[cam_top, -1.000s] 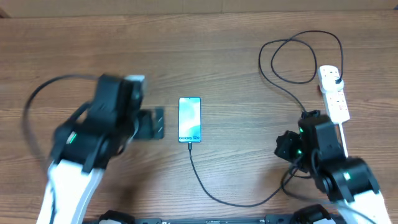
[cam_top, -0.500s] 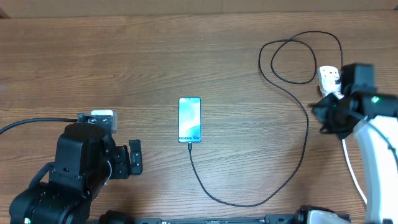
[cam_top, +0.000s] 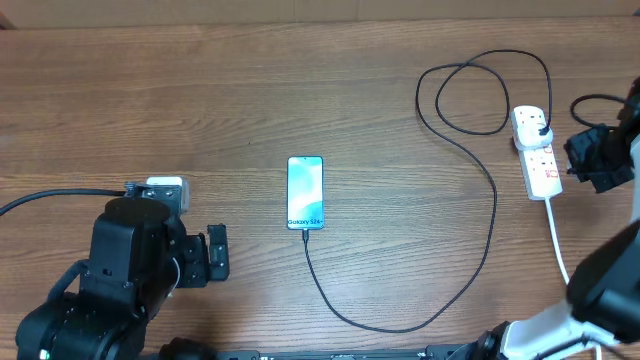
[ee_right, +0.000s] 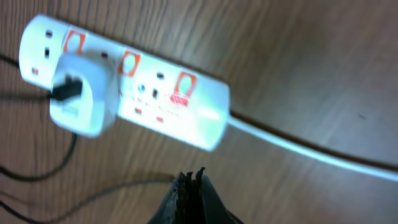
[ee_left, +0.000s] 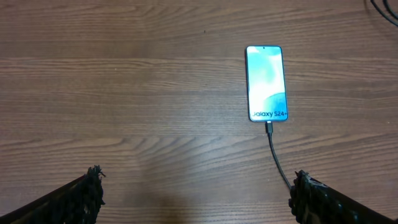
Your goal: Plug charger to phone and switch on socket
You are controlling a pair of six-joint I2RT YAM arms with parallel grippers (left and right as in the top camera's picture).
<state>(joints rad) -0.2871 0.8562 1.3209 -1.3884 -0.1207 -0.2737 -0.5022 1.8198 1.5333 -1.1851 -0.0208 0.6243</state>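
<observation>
The phone lies face up mid-table with a light blue screen; it also shows in the left wrist view. The black charger cable is plugged into the phone's near end and loops right to a white adapter seated in the white power strip, which has red switches. My left gripper is open and empty, left of the phone and nearer the front edge. My right gripper is shut and empty, just off the strip's long side; the overhead view shows it right of the strip.
The strip's white cord runs toward the table's front right. A black arm cable lies at the left. The wooden table top stretches behind the phone.
My right arm swung from the front right up past the power strip to its right side. My left arm pulled back to the front left and has held still since.
</observation>
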